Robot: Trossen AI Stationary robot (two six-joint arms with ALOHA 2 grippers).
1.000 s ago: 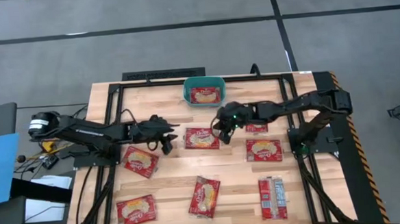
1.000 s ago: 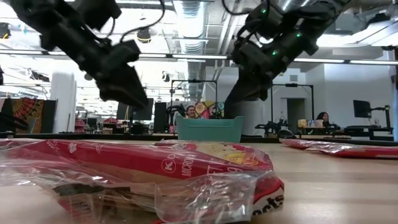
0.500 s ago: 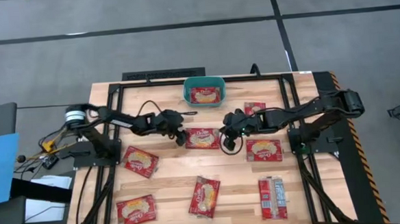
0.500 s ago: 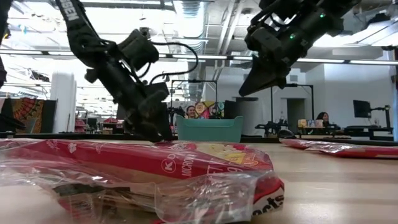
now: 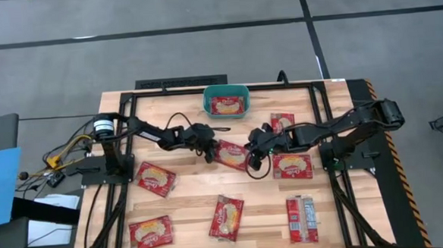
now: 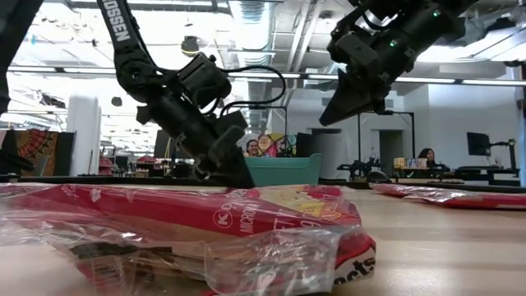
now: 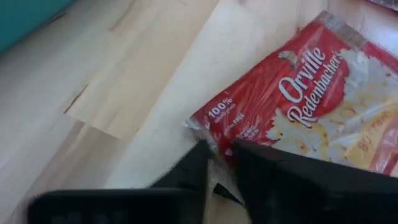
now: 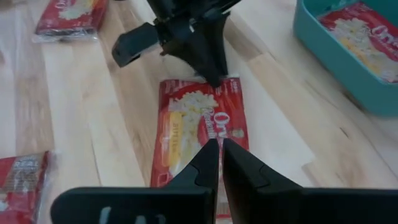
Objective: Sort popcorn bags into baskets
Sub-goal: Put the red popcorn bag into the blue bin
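Popcorn bag (image 5: 231, 154), just in front of the teal basket (image 5: 226, 101): left end effector (image 5: 212, 152) pinched on its near edge, right end effector (image 5: 251, 160) closed above its far end; lift by that seam, keep it level, release over the basket.

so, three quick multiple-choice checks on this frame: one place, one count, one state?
1. Where is the left claw?
A) at the edge of the middle red plastic popcorn packet
B) over the near-left corner
C) off to the far right
2. How many red packets lie outside the teal plastic rectangular bin?
A) four
B) seven
C) ten
3. The right claw is:
A) wide open
B) gripping a packet
C) shut, empty

1 A: its fingers pinch that packet's edge.
2 B: seven lie on the wooden table, and another lies in the bin.
3 C: its fingers nearly meet, with nothing between them.
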